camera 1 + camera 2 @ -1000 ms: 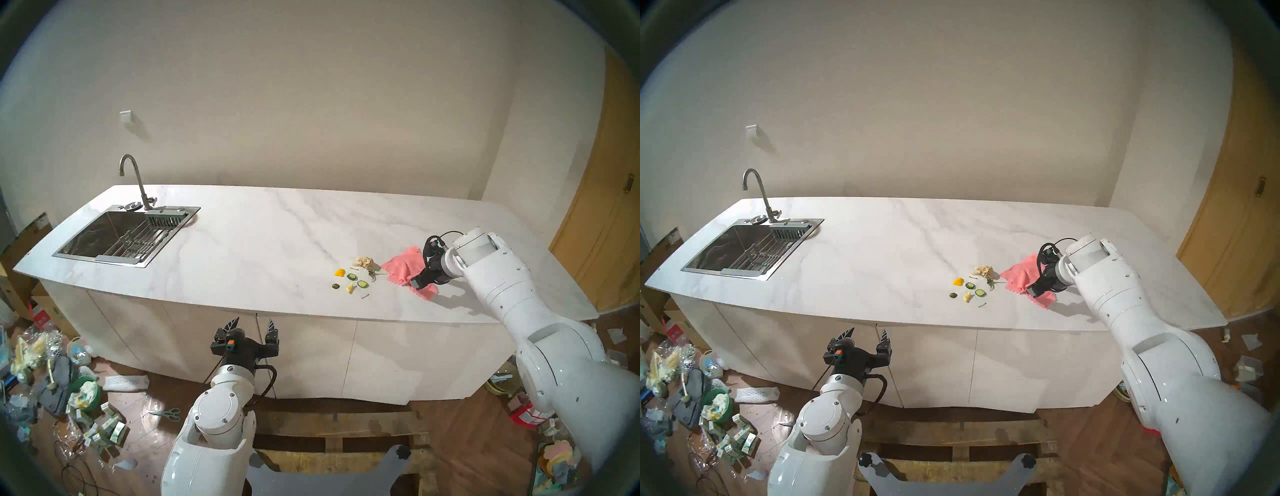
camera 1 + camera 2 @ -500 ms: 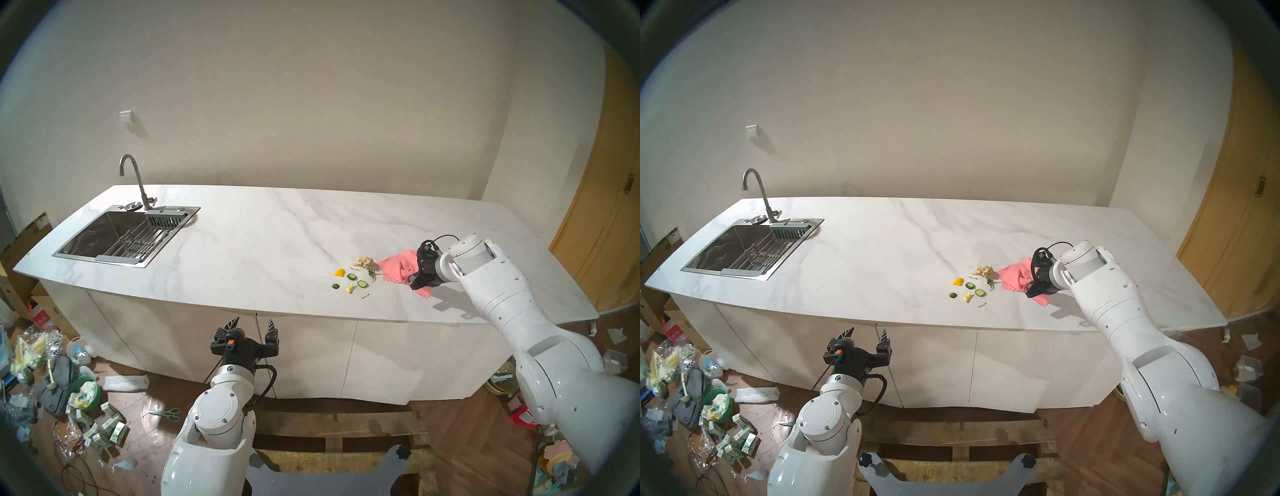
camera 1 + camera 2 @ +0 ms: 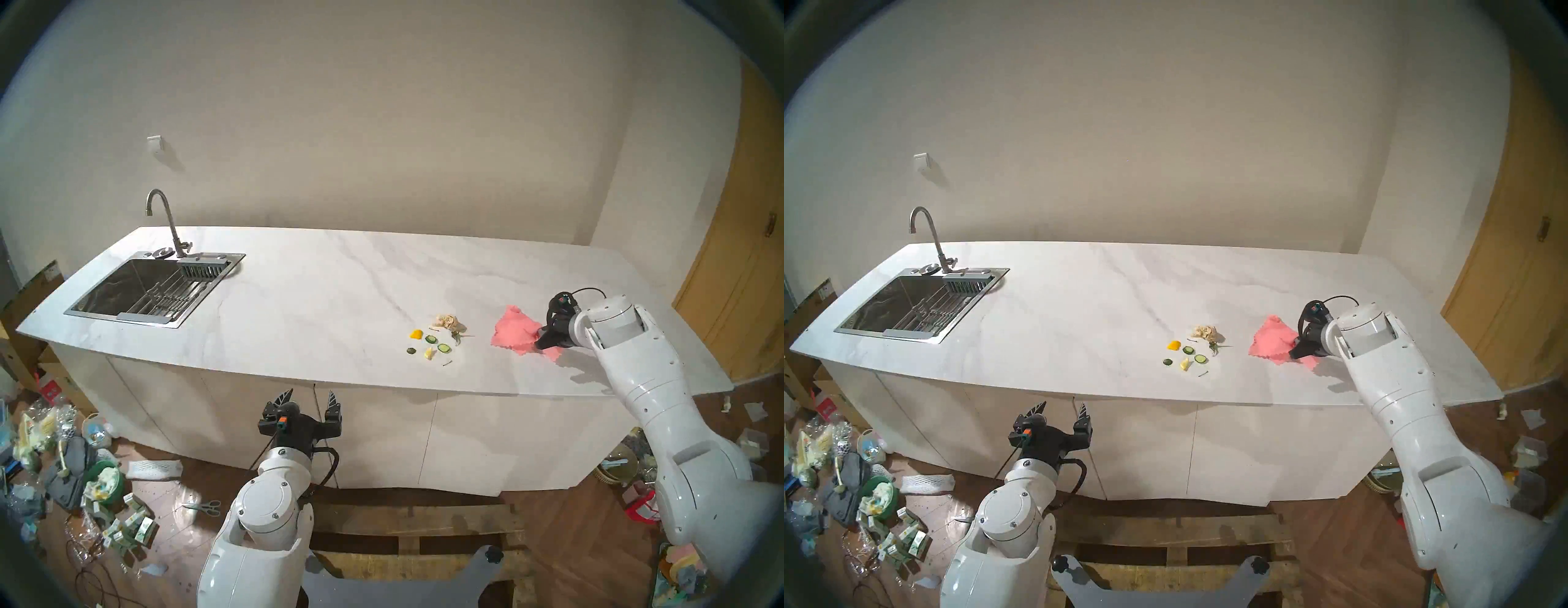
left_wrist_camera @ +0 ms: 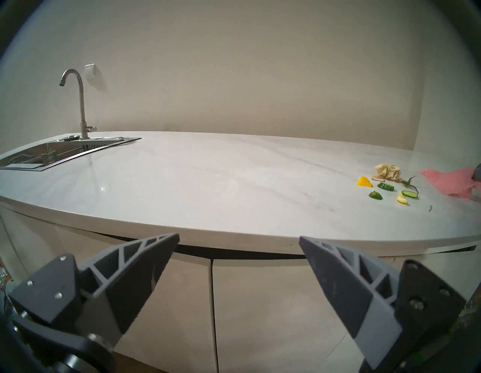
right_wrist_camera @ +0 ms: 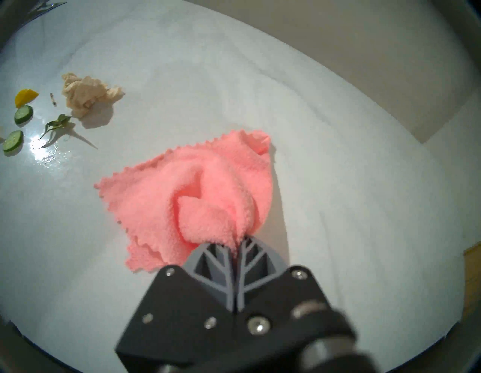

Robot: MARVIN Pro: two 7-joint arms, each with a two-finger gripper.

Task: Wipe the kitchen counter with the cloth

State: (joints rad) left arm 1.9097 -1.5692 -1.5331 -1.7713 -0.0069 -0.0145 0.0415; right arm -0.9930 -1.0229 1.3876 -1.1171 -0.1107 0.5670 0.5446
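Observation:
The salmon-pink cloth (image 3: pixel 515 332) (image 3: pixel 1272 342) lies bunched on the white marble-look counter (image 3: pixel 322 297) at its right part. My right gripper (image 3: pixel 539 343) (image 5: pixel 238 241) is shut on a fold of the cloth (image 5: pixel 208 192) and presses it low against the counter. The cloth's zigzag edges spread to the left of the fingers. My left gripper (image 3: pixel 309 397) (image 4: pixel 239 238) is open and empty, held in front of the white cabinets below the counter's front edge. The cloth also shows at the far right of the left wrist view (image 4: pixel 450 182).
Left of the cloth lie a beige papery wad (image 3: pixel 449 321) (image 5: pixel 86 95), cucumber slices (image 3: pixel 437 343), a yellow piece (image 3: pixel 416 334) and a green sprig (image 5: pixel 56 125). The steel sink (image 3: pixel 144 288) and faucet (image 3: pixel 163 220) sit at the counter's left end. Clutter covers the floor (image 3: pixel 76 475).
My right gripper has closed on the cloth and pulled it to the right, away from the food scraps; the cloth is now bunched. The left arm has not moved.

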